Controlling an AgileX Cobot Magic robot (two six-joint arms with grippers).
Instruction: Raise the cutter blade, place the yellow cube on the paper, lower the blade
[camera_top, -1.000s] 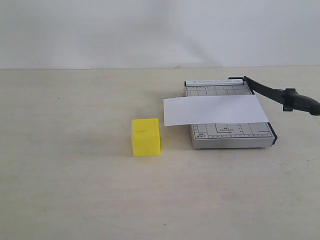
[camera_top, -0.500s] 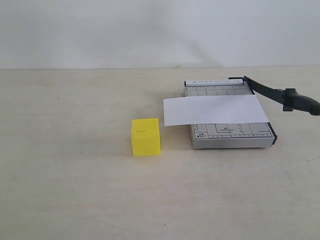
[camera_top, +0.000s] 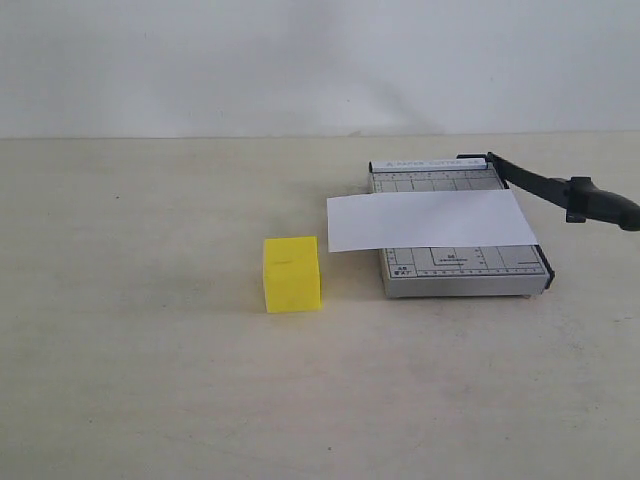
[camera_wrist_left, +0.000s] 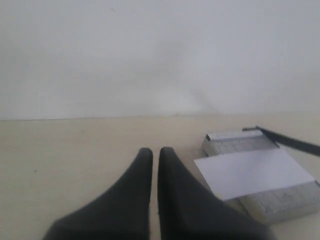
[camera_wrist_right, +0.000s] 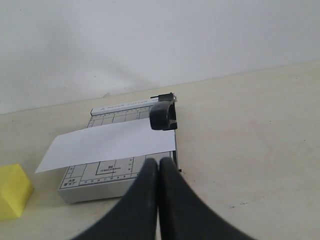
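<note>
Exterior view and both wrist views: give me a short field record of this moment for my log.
cutter blade: lifted off the trimmer base, handle out past its right side
paper: lying across the base, overhanging its left edge
yellow cube: on the table, left of the trimmer, not on the paper
left gripper: shut, empty
right gripper: shut, empty
stage: cube not yet placed

The beige table (camera_top: 150, 380) carries the yellow cube (camera_top: 291, 275) and, near it, the grey trimmer (camera_top: 470, 266).
</note>
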